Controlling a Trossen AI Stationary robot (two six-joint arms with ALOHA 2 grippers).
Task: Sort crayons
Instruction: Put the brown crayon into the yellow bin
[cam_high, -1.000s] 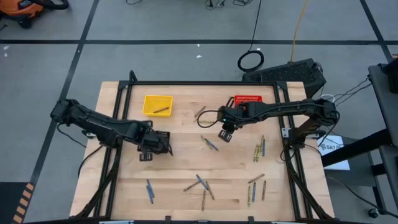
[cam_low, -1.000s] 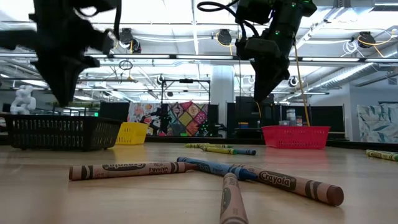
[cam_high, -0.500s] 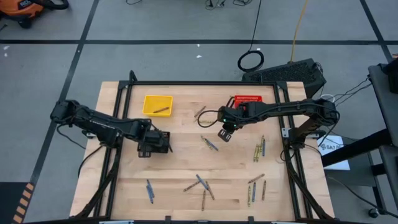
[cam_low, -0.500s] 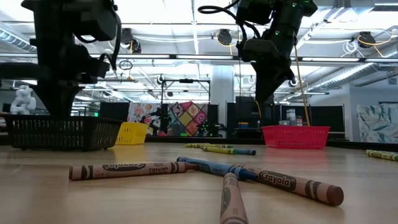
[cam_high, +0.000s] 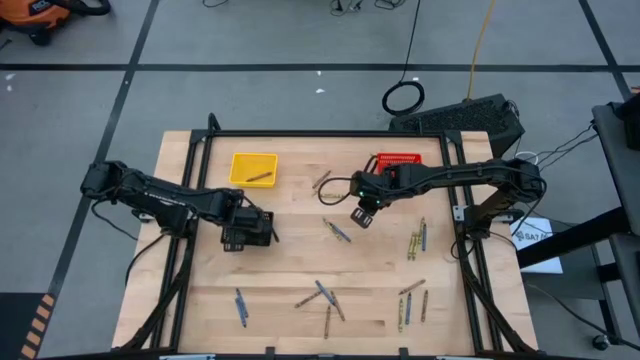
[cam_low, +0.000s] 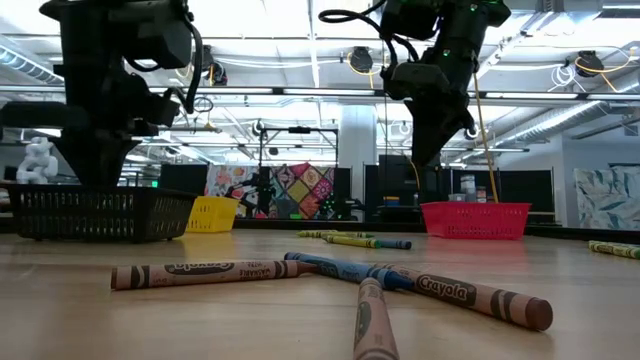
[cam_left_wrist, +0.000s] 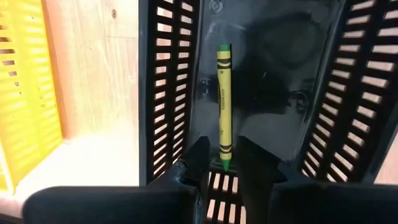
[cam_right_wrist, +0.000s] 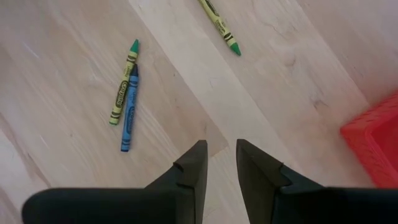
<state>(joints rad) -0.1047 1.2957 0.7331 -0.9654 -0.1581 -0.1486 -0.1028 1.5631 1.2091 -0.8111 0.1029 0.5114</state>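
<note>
A yellow-green crayon (cam_left_wrist: 223, 99) lies flat on the floor of the black mesh basket (cam_left_wrist: 168, 93), its green tip between the fingers of my left gripper (cam_left_wrist: 222, 155). That gripper points down into the basket (cam_low: 100, 215) and is open, its fingers on either side of the tip without touching it. My right gripper (cam_high: 362, 217) hangs open above the middle of the table with nothing between its fingers (cam_right_wrist: 221, 152). Loose crayons (cam_high: 337, 230) lie scattered on the wood; below the right gripper are a yellow-green one (cam_right_wrist: 124, 84) and a blue one (cam_right_wrist: 129, 118).
A yellow basket (cam_high: 253, 168) with one crayon in it stands at the far left, a red basket (cam_high: 400, 160) at the far right. More crayons lie near the front edge (cam_high: 320, 295) and at the right (cam_high: 415, 240). A few loose crayons lie between the arms.
My left gripper has gone down and a little toward the table's far edge, over the black basket; in the low view its fingers now dip behind the basket's rim. My right gripper has kept its place.
</note>
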